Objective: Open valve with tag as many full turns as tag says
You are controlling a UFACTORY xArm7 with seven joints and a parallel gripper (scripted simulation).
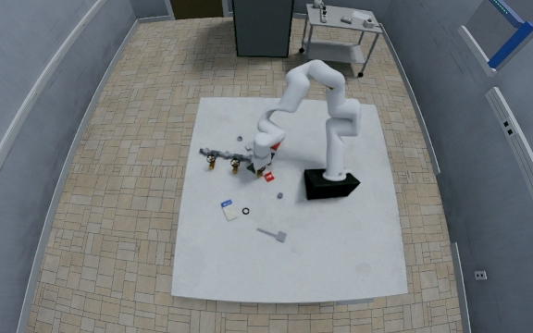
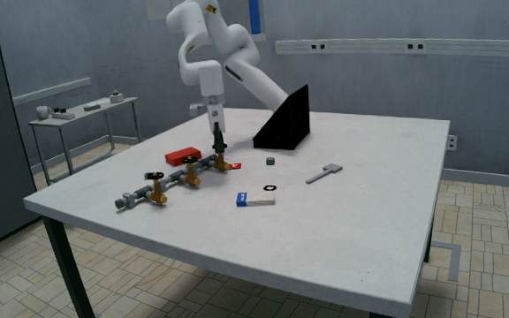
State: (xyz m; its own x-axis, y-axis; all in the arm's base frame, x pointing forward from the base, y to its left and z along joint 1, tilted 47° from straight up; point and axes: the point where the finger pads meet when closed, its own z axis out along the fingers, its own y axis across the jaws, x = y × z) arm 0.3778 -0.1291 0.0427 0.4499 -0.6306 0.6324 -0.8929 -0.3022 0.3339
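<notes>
A grey pipe [image 1: 220,153] [image 2: 171,178] lies on the white table [image 1: 340,259] [image 2: 347,230] and carries three brass valves with black handwheels. The left valve [image 1: 211,160] [image 2: 155,177] and the middle valve [image 1: 235,163] [image 2: 189,161] stand free. The right valve [image 2: 220,165] has a small red tag [image 1: 268,177] [image 2: 235,166] lying beside it. My gripper [image 1: 258,169] [image 2: 218,142] is open and points straight down onto this right valve. Its fingers are seen edge-on in the exterior view and cover the handwheel.
A red box [image 2: 183,155] lies behind the pipe. A blue-and-white box [image 1: 229,209] [image 2: 255,199], a black ring [image 1: 245,211] [image 2: 265,187], a grey cylinder [image 1: 279,195] [image 2: 270,161] and a grey flat tool [image 1: 273,234] [image 2: 323,173] lie nearby. The black robot base [image 1: 331,183] [image 2: 285,119] stands behind.
</notes>
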